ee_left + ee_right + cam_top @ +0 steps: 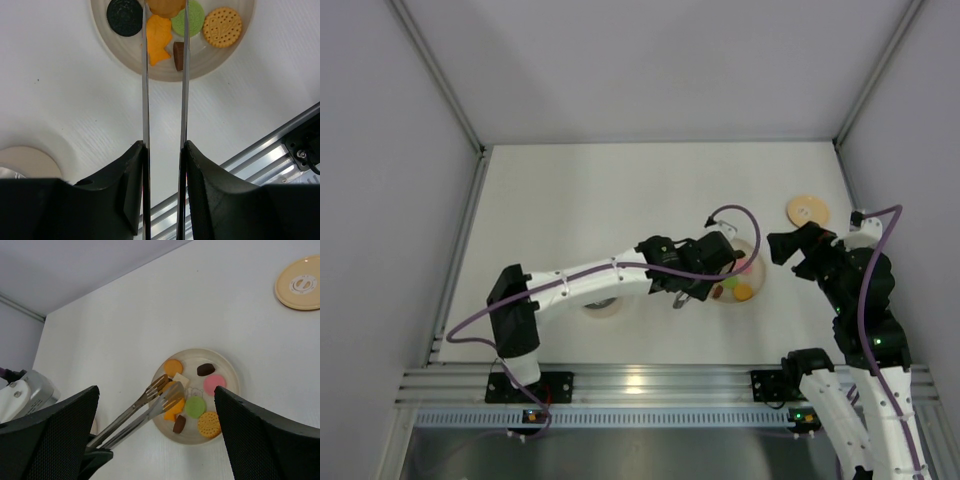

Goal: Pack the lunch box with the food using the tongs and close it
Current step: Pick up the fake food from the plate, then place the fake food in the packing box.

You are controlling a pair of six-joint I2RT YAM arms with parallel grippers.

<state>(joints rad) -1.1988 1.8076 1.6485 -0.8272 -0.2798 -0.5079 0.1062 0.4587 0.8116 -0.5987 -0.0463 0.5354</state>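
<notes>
**Tongs held over the plate, pot uncovered**

The pot [603, 305] is seen on the table [570, 200] near the front edge, left of centre, and is largely hidden beneath the left arm; no cover is on it; the lid [807, 210] lies flat towards the right wall, well apart from the pot and beyond the plate [227, 407]. The food [195, 406] is seen on the plate, right of the pot; among it an orange fish [158, 45], a black round [124, 16], a pink round [215, 383], a tan biscuit [209, 424], a white block [182, 380] and two brown pieces can be made out.

The tongs [145, 100] are clamped between the fingers of the left gripper [164, 150], whose jaws are pressed in on the two thin arms; the arms are kept nearly parallel with a narrow gap between them; their tips are stretched out over the plate, one on each side of a round orange piece; whether that piece or the fish is touched cannot be told.

The right gripper [790, 247] is held above the table just right of the plate, between plate and lid; its jaws are spread wide and nothing is held between them.
</notes>
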